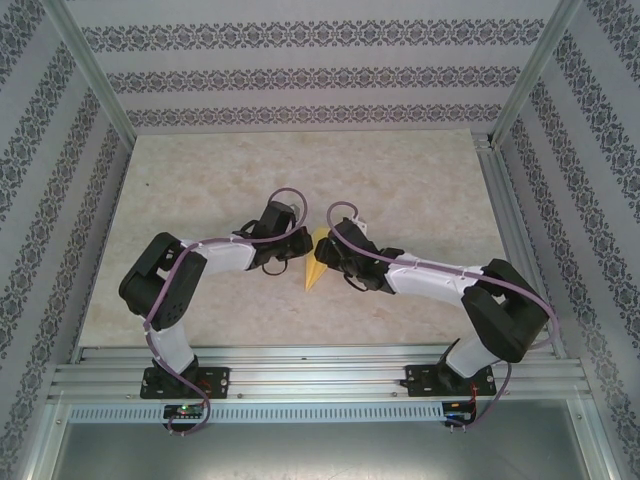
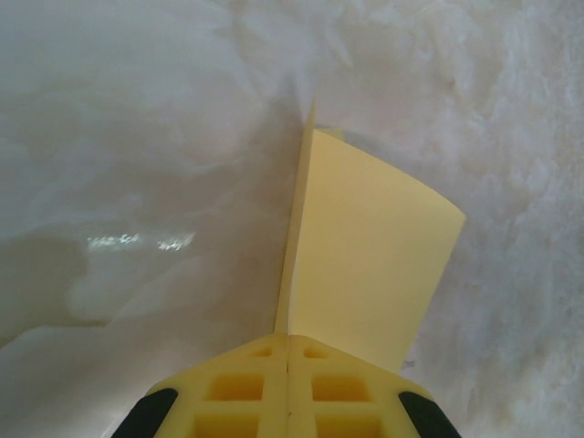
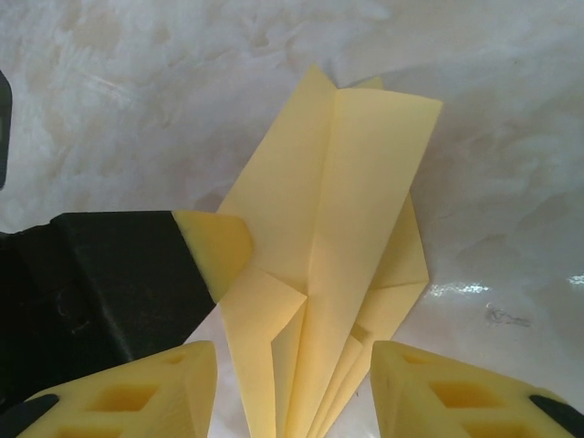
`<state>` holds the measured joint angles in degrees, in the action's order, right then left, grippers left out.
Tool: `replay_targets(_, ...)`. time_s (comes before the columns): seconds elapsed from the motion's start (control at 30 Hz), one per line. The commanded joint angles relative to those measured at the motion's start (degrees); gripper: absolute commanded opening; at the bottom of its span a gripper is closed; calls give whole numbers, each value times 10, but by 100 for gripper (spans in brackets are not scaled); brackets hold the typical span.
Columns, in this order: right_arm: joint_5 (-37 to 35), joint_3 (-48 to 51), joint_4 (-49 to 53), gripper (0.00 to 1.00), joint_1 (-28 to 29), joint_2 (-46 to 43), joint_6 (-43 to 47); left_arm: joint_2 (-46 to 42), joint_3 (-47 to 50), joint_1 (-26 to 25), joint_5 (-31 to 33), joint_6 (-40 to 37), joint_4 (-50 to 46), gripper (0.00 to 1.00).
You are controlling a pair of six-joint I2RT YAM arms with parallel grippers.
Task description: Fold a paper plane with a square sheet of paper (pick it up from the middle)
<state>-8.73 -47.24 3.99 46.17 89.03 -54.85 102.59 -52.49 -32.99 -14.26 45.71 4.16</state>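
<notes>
We judge the flimsy paper plane (image 3: 338, 255) best pinched along its crease; left gripper (image 2: 288, 342) clamps it, right gripper (image 3: 292, 358) straddles it half-open.

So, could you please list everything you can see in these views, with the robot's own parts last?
paper plane: one, yellow, folded narrow and pointed, mid-table between the two grippers
table: one, pale marbled beige, under everything
walls: three, white with grey patterned bands, around the table
metal rails: several, silver, along the near edge under the arm bases
left arm and right arm: one each, white and black with purple cables, reaching in toward the middle
left gripper: one, black with yellow fingers, shut on the paper plane's edge
right gripper: one, same colours, jaws open on either side of the paper plane's narrow end
</notes>
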Motion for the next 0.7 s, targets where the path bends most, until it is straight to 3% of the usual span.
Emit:
replay_targets(0.0, -30, -29, 21, 46, 12, 15, -19, -22, 26, 11, 6, 22, 49, 0)
replay_targets(0.67, 20, -88, 45, 35, 12, 94, -33, -13, 57, 24, -20, 35, 79, 0)
